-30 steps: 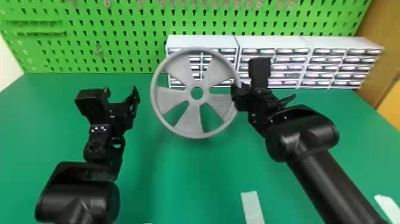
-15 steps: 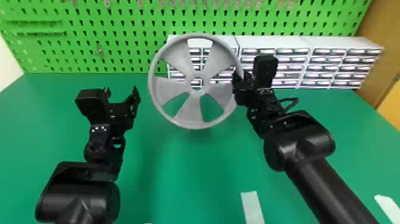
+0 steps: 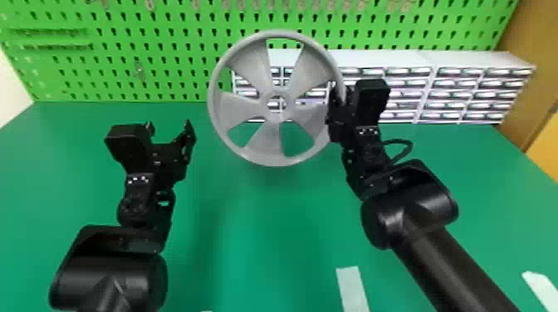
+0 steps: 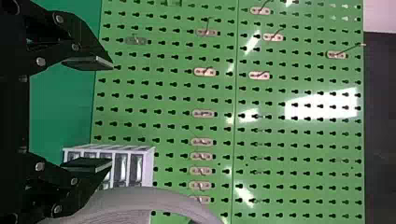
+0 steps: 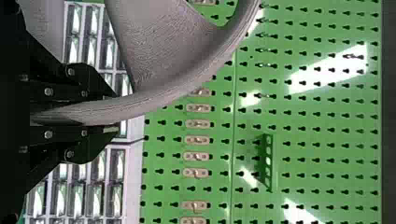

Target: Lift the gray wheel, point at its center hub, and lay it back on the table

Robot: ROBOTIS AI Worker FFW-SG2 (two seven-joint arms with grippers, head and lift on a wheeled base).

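Observation:
Held up above the green table (image 3: 257, 232), the gray wheel (image 3: 265, 145) faces the head camera, its open-spoked disc upright. My right gripper (image 3: 341, 97) grips its rim on the right side. In the right wrist view the right gripper (image 5: 109, 114) has both fingers pressed on the wheel's rim (image 5: 154, 100). My left gripper (image 3: 170, 126) stands to the left of the wheel with its fingers apart and nothing between them. In the left wrist view the left gripper (image 4: 100, 114) is spread wide, and the wheel's rim (image 4: 154, 196) passes close by one finger.
Behind the wheel, white drawer cabinets (image 3: 423, 60) line the back of the table at centre and right. A green pegboard (image 3: 166, 70) with small hooks rises behind them. A white tape strip (image 3: 352, 288) lies at the front.
The wheel and my right gripper have risen slightly, and the wheel's hub has shifted a little. The left arm has kept still.

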